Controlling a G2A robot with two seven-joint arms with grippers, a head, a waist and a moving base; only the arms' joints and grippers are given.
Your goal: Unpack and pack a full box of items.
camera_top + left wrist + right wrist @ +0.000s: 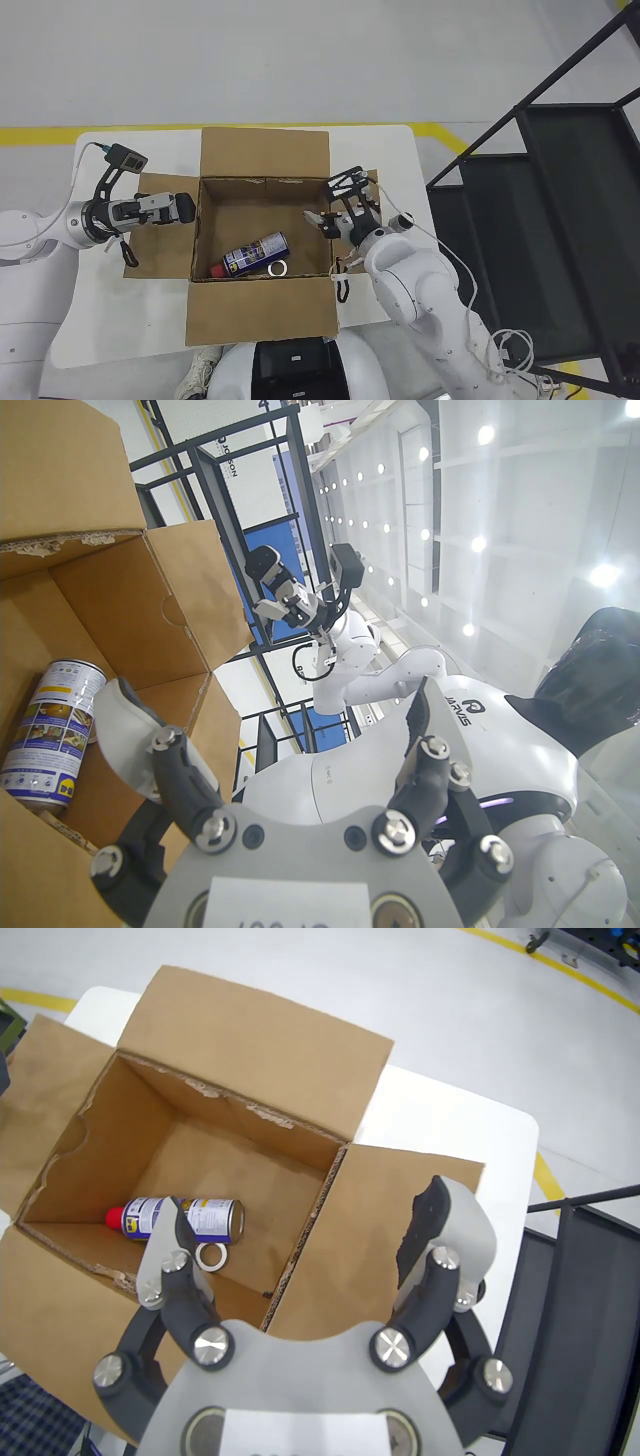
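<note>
The box [262, 152] sits open on the desk [385, 150], with a can [255, 254] and a ring [278, 269] side by side on its floor. The left pincer [270, 695] by one flap and the right pincer [304, 1200] over the opposite rim are spread and empty. Unpacking looks nearly finished, repacking not begun.

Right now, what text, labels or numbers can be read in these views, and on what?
Spray can in the box: a brand logo, left unquoted; its fine print is too small to read.
Dark frame post: vertical brand lettering, left unquoted.
Blue panel: print too small to read.
</note>
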